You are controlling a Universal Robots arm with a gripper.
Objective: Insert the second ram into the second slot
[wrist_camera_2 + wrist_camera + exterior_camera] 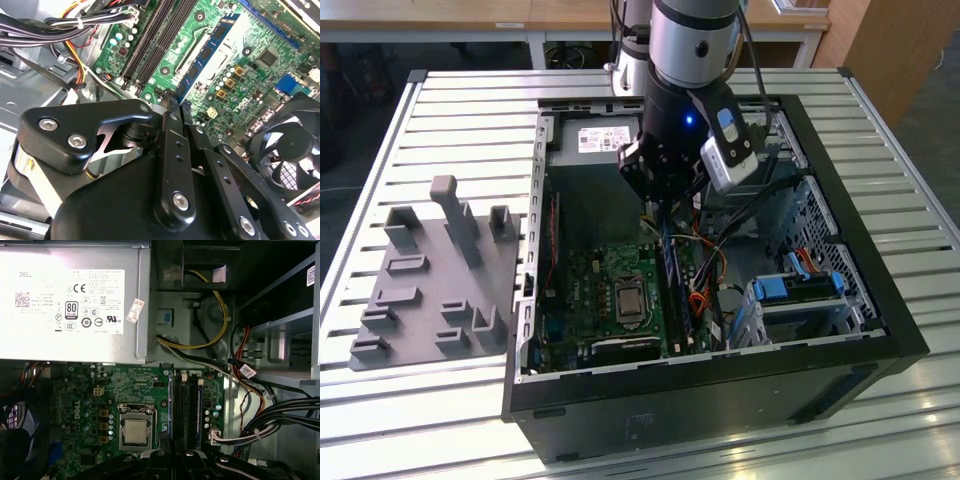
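1. Nearest stands the black computer case (720, 390), open, on the slatted surface (460, 110).
2. At the exterior view's left, a grey holder plate (420, 290) lies beside the case.
3. Over the green motherboard (590, 290), near its memory slots (185, 410), the jaws are closed on the second ram (207, 52), which is not seated in a slot.
4. Blue drive clips (798, 288) sit at the exterior view's right.

The case (720, 400) stands on the table (470, 100), fixture (420, 290) to the exterior view's left. Inside, the power supply (590, 140) sits beyond the motherboard (590, 290), drive bays (800, 295) at the exterior view's right; the gripper (662, 205), clasping the ram (210, 50), hangs over the slots (186, 410)
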